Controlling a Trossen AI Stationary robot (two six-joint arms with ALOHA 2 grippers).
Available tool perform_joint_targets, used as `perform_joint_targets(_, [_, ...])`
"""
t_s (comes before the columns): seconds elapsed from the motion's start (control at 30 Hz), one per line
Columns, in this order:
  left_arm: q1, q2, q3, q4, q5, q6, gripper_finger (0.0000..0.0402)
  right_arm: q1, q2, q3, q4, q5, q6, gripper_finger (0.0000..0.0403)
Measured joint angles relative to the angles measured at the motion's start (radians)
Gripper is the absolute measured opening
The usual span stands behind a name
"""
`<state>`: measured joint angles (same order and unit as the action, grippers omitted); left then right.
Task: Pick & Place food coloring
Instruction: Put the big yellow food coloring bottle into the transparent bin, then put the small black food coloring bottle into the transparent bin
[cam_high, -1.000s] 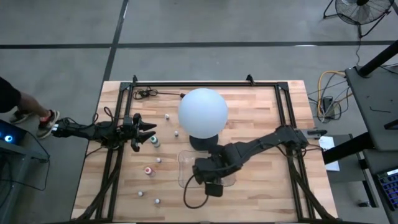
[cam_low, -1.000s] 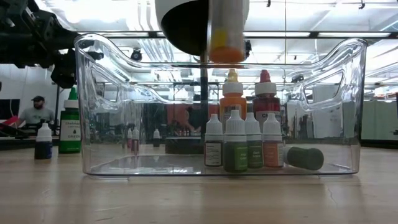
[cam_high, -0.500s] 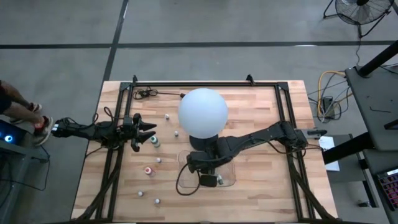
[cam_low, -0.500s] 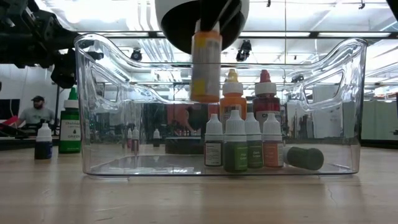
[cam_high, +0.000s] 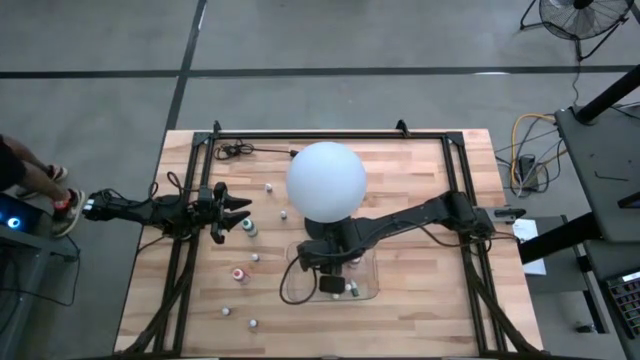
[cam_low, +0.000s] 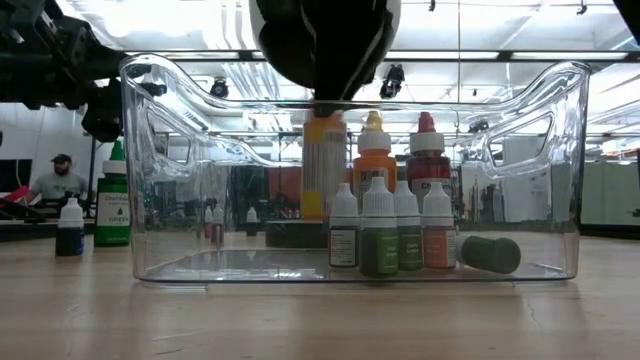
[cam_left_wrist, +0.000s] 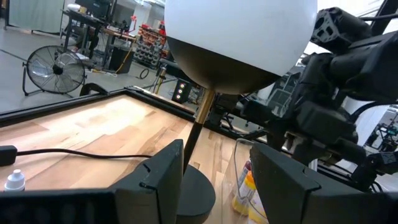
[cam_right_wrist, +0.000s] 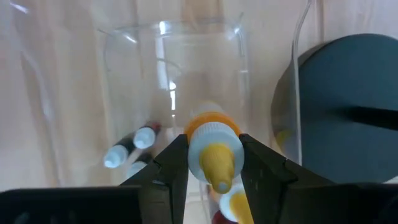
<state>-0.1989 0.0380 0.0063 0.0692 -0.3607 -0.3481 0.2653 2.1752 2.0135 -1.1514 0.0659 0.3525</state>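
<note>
My right gripper reaches down into the clear tray just near of the white globe and is shut on a yellow-capped food coloring bottle. Several more bottles stand in the tray, and a dark one lies on its side. My left gripper is open at the table's left, level with the table and beside a teal bottle. Loose bottles stand on the wood, among them a pink one and a whitish one. My right gripper pinches the bottle just below its yellow cap, one finger on each side. The fingers come from above, pointing down. The bottle hangs upright inside the tray walls, cap uppermost. Whether its base touches the tray floor, I cannot tell.
The globe's dark base stands right against the tray's far side. A black cable lies along the far edge. Black frame rails run along the table's left and right. More small bottles stand near the near edge. A person sits in the room behind.
My right gripper has moved toward the far edge and slightly left, to over the tray, and gone down. The yellow-capped bottle has travelled with it, from above the tray's rim to well inside its walls, staying upright.
</note>
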Motion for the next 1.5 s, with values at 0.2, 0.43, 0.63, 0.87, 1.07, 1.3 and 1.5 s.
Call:
perform_joint_targets(0.2, [0.000,0.000,0.000,0.000,0.000,0.000,0.0161,-0.006,0.000,-0.041,0.045,0.013,-0.015,0.0109])
perform_joint_targets(0.43, [0.000,0.000,0.000,0.000,0.000,0.000,0.0161,-0.008,0.000,-0.076,0.066,0.013,-0.017,0.0109])
perform_joint_targets(0.63, [0.000,0.000,0.000,0.000,0.000,0.000,0.0161,-0.012,0.000,-0.085,0.065,0.013,-0.015,0.0132])
perform_joint_targets(0.87, [0.000,0.000,0.000,0.000,0.000,0.000,0.0161,-0.011,0.000,-0.044,0.062,0.014,-0.012,0.0181])
perform_joint_targets(1.07, [0.000,0.000,0.000,0.000,0.000,0.000,0.0161,-0.010,-0.003,0.028,0.012,0.014,-0.012,0.0205])
perform_joint_targets(1.3, [0.000,0.000,0.000,0.000,0.000,0.000,0.0161,0.000,-0.009,0.114,-0.030,0.006,0.036,0.0226])
perform_joint_targets(1.5, [0.000,0.000,0.000,0.000,0.000,0.000,0.0161,0.042,-0.059,0.109,-0.017,0.013,0.047,0.0252])
